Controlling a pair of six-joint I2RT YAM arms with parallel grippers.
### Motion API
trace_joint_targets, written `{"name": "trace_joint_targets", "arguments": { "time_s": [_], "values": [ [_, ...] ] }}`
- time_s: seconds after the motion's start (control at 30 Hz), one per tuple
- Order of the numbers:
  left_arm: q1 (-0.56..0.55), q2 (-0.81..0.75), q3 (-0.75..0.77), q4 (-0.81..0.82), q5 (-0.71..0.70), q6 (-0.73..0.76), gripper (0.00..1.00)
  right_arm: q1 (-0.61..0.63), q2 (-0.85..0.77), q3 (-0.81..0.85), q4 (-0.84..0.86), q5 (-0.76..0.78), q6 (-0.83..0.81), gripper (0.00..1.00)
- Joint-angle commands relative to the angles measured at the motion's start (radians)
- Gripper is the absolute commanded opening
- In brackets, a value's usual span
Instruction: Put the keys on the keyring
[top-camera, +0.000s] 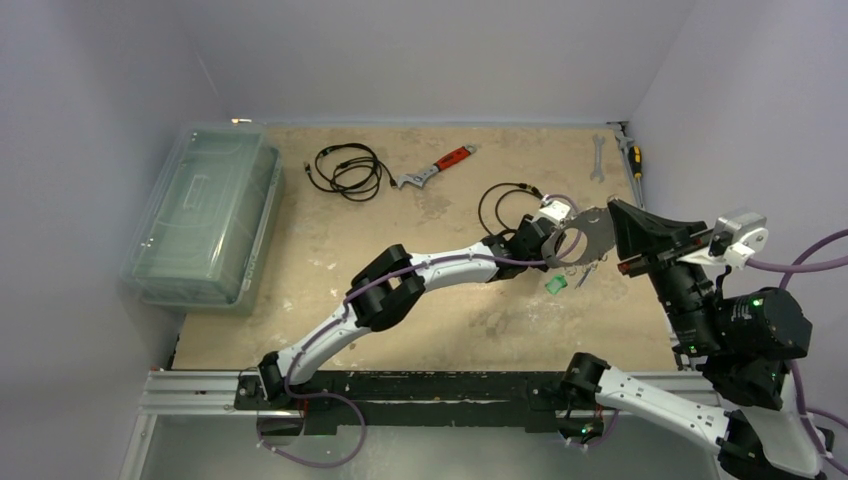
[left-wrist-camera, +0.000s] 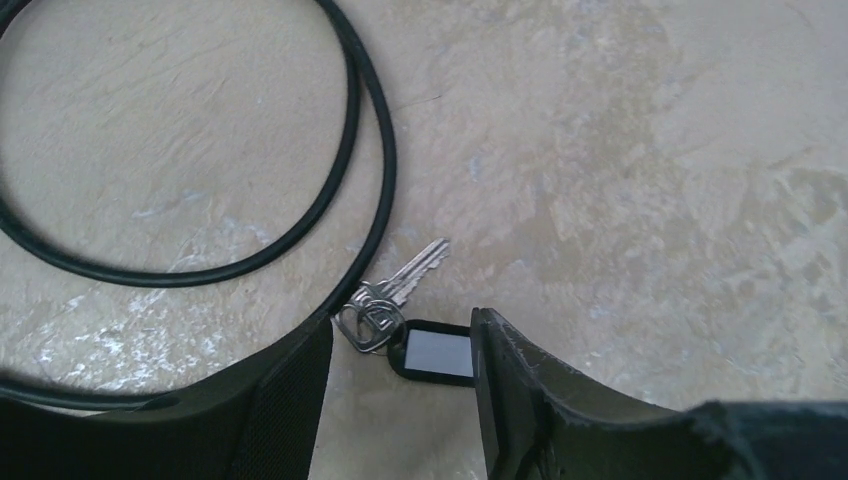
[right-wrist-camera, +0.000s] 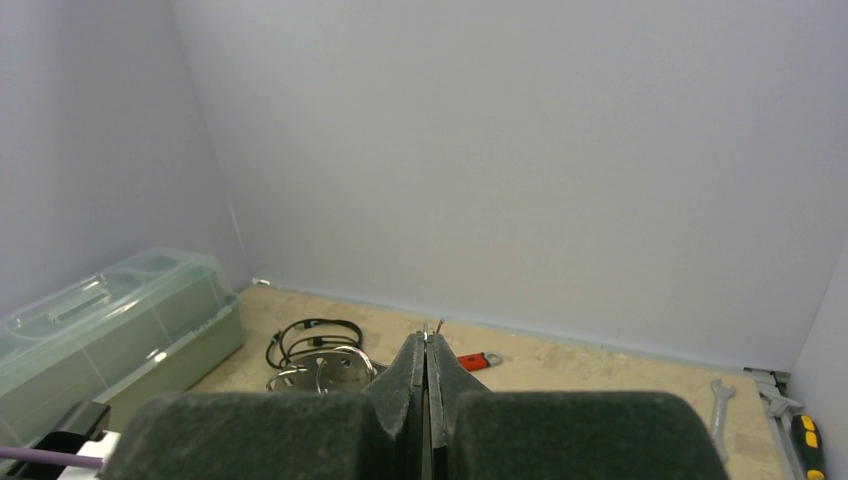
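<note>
The keyring (top-camera: 572, 246), a thin grey metal hoop with a flat metal piece, hangs above the table at centre right. My right gripper (top-camera: 614, 222) is shut on its edge; in the right wrist view the fingers (right-wrist-camera: 428, 345) are pressed together with thin wire ends poking out above them, and the keyring (right-wrist-camera: 322, 372) shows to their left. My left gripper (left-wrist-camera: 402, 332) is open, low over the table. A silver key (left-wrist-camera: 418, 272) with a dark tag (left-wrist-camera: 437, 353) lies between its fingers. A green-headed key (top-camera: 556, 284) and a silver key (top-camera: 583, 272) lie below the ring.
A black cable loop (left-wrist-camera: 200, 150) lies right beside the dark-tagged key, touching my left finger. A clear plastic box (top-camera: 205, 215) stands at the left. Another cable coil (top-camera: 345, 170), a red-handled wrench (top-camera: 440, 165), a spanner (top-camera: 598, 158) and a screwdriver (top-camera: 633, 155) lie at the back.
</note>
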Motion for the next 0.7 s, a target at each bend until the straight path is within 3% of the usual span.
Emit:
{"name": "trace_joint_targets", "arguments": {
  "time_s": [0.0, 0.27, 0.47, 0.67],
  "values": [
    [0.001, 0.034, 0.064, -0.032, -0.114, -0.001, 0.49, 0.006, -0.03, 0.016, 0.023, -0.001, 0.005, 0.0],
    [0.001, 0.061, 0.065, -0.029, -0.099, -0.007, 0.29, 0.006, -0.03, 0.002, 0.018, -0.025, 0.019, 0.0],
    [0.001, 0.022, 0.0, -0.028, -0.094, 0.001, 0.02, 0.006, -0.029, -0.008, 0.022, -0.035, 0.028, 0.0],
    [0.0, -0.153, -0.282, 0.043, -0.091, 0.016, 0.0, 0.006, -0.02, -0.035, 0.036, -0.057, 0.043, 0.0]
  ]
}}
